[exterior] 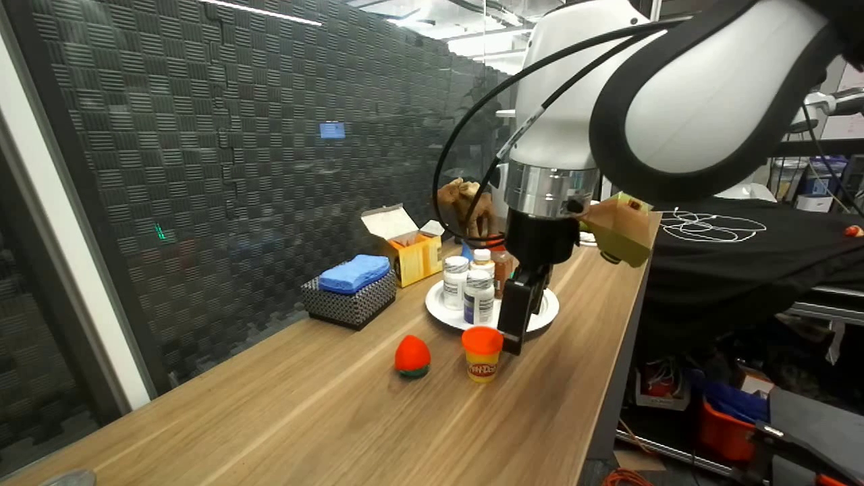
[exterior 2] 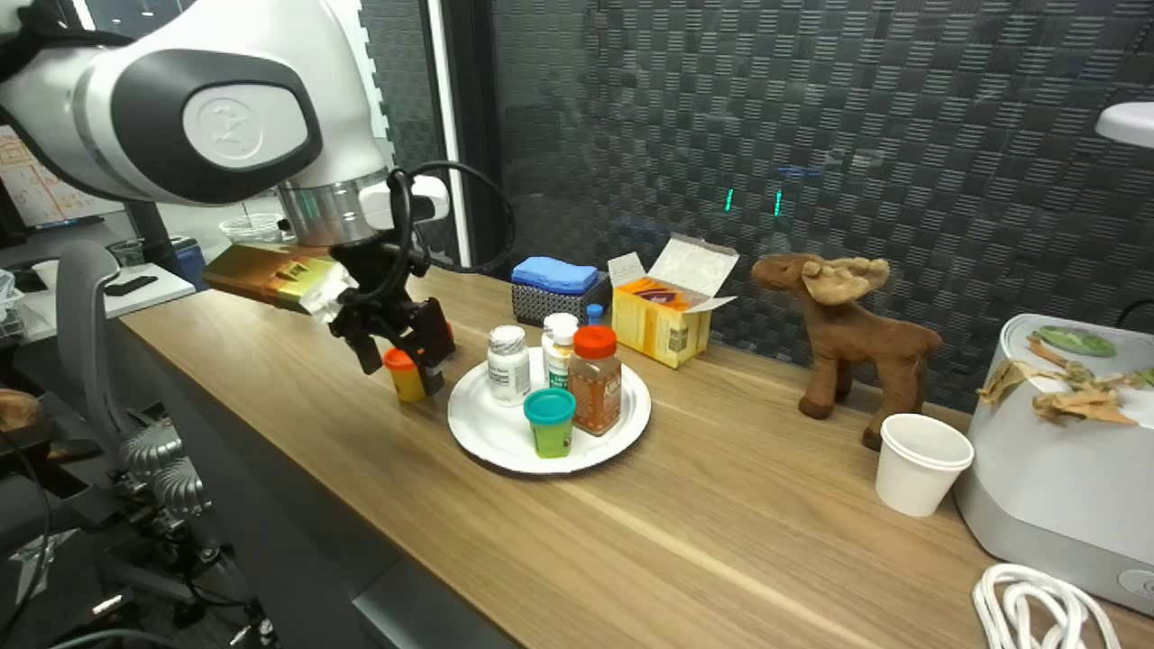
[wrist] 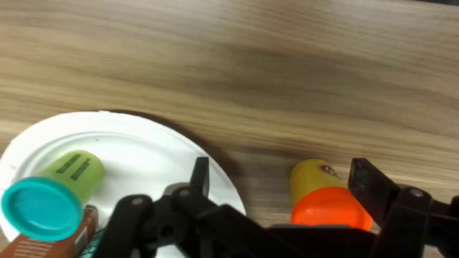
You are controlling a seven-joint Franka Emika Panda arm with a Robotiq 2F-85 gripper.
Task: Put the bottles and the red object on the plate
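The white plate (exterior 2: 480,440) holds several bottles: white ones (exterior 2: 509,374) (exterior: 478,300) and a brownish one with a red cap (exterior 2: 597,397), all upright. The round red object (exterior: 412,356) sits on the table short of the plate; my gripper mostly hides it in an exterior view (exterior 2: 450,334). My gripper (wrist: 279,161) is open and empty. In the wrist view its left finger overlaps the plate's edge and its right finger is beside the yellow cup with the orange lid (wrist: 331,208). That cup stands on the table beside the plate (exterior: 482,358).
A green cup with a teal lid (exterior 2: 550,424) stands on the plate. Behind are a dark box with a blue sponge (exterior 2: 554,275), an open yellow box (exterior 2: 663,324) and a small blue-topped item (exterior 2: 595,314). A toy moose (exterior 2: 847,333) and paper cup (exterior 2: 920,469) stand farther along.
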